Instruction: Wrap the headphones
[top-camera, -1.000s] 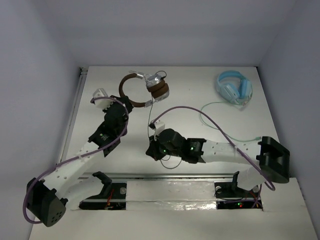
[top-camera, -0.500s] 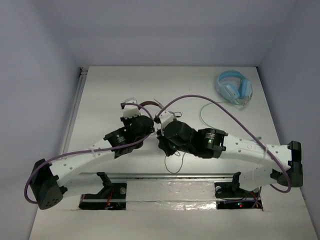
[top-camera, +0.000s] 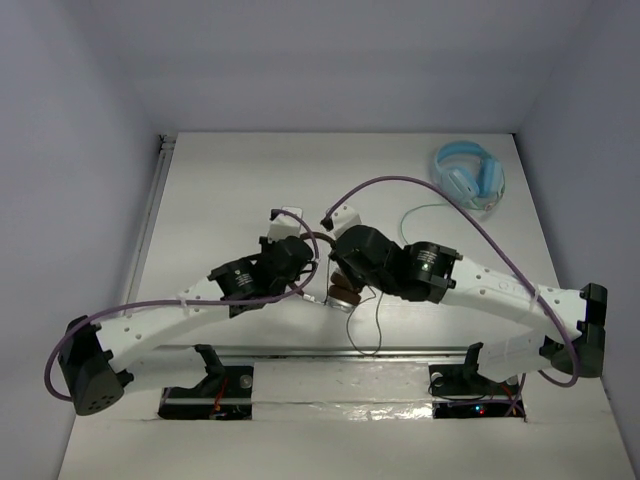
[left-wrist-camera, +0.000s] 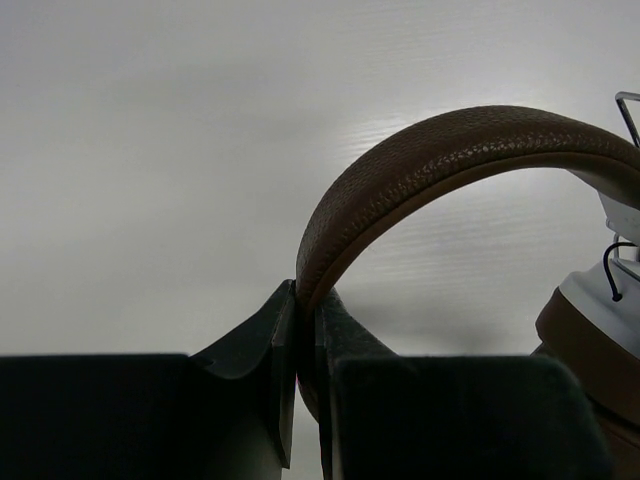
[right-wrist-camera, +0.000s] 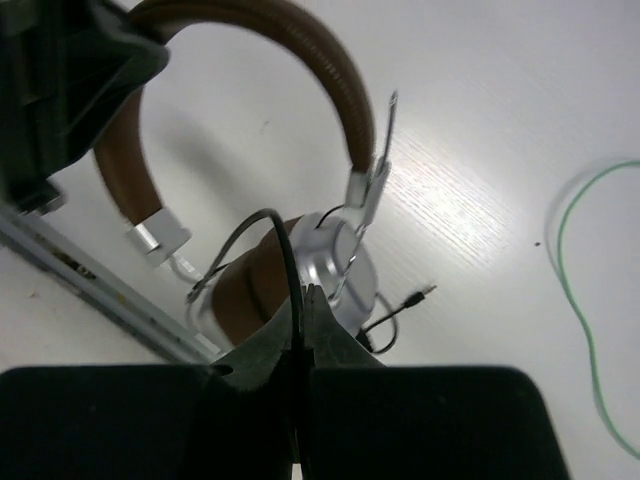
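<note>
Black cable (top-camera: 379, 325) lies closest to us, a thin line trailing towards the near edge of the white surface (top-camera: 220, 190). Our right tool (right-wrist-camera: 303, 315) is pinched tight on that cable. In the right wrist view the strand runs up out of the closed fingers, arcs over and reaches the silver earcups (right-wrist-camera: 325, 270) just beyond them. Its plug (right-wrist-camera: 425, 292) shows beside the cups.

Our left tool (left-wrist-camera: 304, 320) is clamped narrow on the brown headband (left-wrist-camera: 450, 140), on one side of the arch. The band rises out of the fingers and curves to the right towards an earcup.

From above, the two tools meet over the middle of the surface, with the left tool on the left of the headphones (top-camera: 343, 294) and the right tool on their right. The earcups show just on the near side of both. We cannot tell whether the cups touch the surface.

Far off, at the back right corner, lie the light blue headphones (top-camera: 468, 172). Their pale green cable (right-wrist-camera: 557, 235) curls across the surface, well apart from both tools.
</note>
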